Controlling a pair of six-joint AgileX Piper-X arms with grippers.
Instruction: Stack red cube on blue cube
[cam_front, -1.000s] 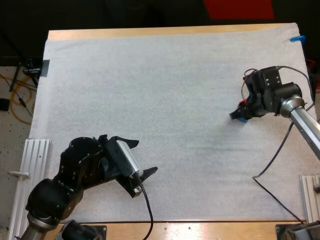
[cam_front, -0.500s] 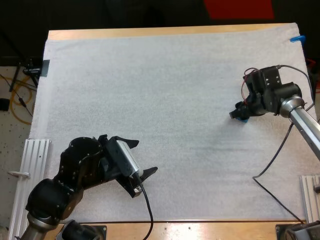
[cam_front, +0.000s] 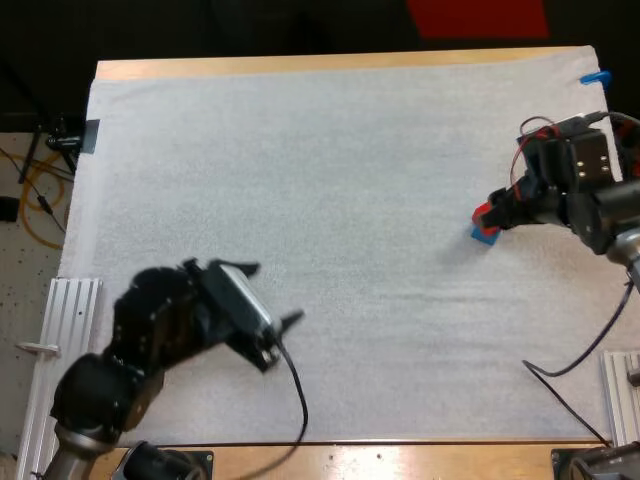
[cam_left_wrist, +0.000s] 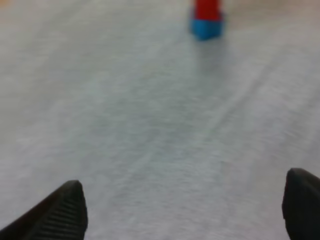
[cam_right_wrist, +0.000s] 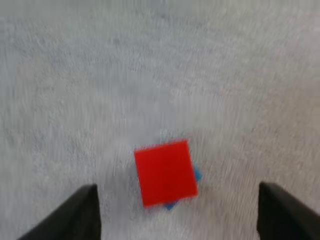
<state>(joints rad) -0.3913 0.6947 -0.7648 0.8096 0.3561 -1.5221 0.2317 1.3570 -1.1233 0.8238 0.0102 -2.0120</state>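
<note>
Nearest the camera in the high view, the left gripper (cam_front: 278, 292) hangs high over the near-left part of the white, fuzzy foam-like mat (cam_front: 330, 180). Its two black fingers are spread, with nothing between them. The left wrist view confirms this: the ribbed, wedge-shaped fingertips (cam_left_wrist: 60, 212) stand far apart over bare mat. The mat's surface there shows faint diagonal creases that the high view does not pick up.

That same wrist view looks across the mat at the stack from the side. It shows the small bright red cube (cam_left_wrist: 206, 9) sitting on top of the small bright blue cube (cam_left_wrist: 206, 28), which rests flat on the mat.

Farther over, near the mat's right side, the high view shows the right gripper (cam_front: 497, 212) beside the two cubes. There the red cube (cam_front: 483, 212) and blue cube (cam_front: 486, 235) appear as two small patches partly overlapped by the black fingers, so the stacking is hard to judge.

The right wrist view looks straight down. The red cube (cam_right_wrist: 165, 172) is a smooth, matte square turned slightly against the blue cube (cam_right_wrist: 170, 205), so blue corners peek out from under it. The right gripper's (cam_right_wrist: 177, 217) fingers are parted wide and clear of both cubes.

Beyond the mat's far edge runs a strip of the light wooden table (cam_front: 300, 65).
</note>
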